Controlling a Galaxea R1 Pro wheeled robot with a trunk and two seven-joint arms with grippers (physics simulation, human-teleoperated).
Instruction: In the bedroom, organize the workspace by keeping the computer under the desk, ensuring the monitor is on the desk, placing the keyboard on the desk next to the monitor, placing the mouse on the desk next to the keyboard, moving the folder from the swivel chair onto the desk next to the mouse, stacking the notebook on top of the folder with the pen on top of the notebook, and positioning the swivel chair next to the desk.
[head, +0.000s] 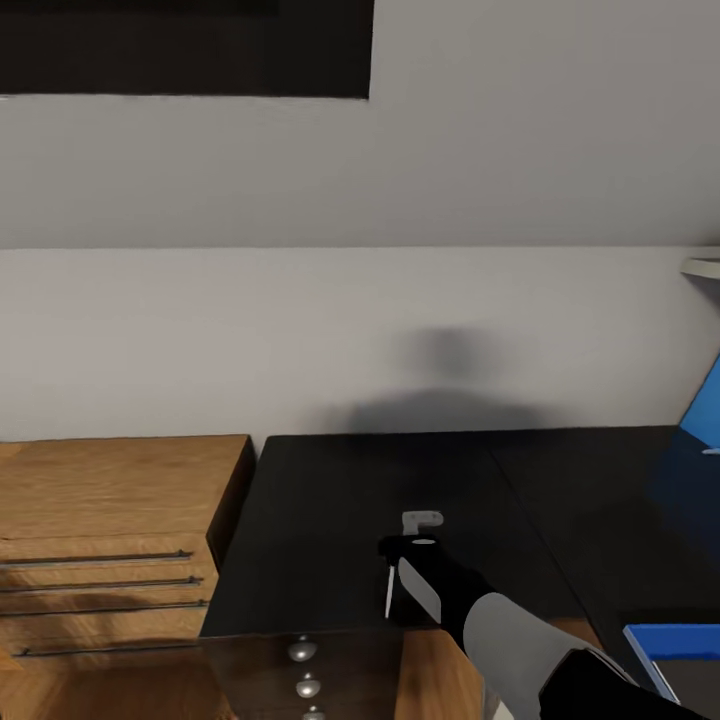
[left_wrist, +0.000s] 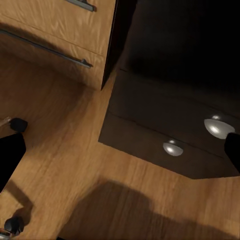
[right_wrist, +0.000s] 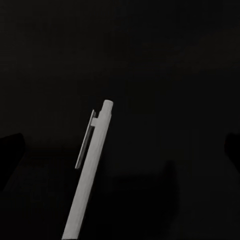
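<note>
black desk (head: 340, 500), white pen (right_wrist: 87, 180), light wooden dresser (head: 110, 500).

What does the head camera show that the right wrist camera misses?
Head view alone: the grey wall, the light wooden dresser, the desk's silver knobs, a blue notebook at the lower right, and the right hand over the desk. Right wrist view alone: the pen's clip up close. Both: the white pen against the black desk top.

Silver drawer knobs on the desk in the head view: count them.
3, in a vertical row on the dark drawer unit's front at the view's bottom edge: top knob, middle knob, lowest knob cut off. More may lie below frame.
</note>
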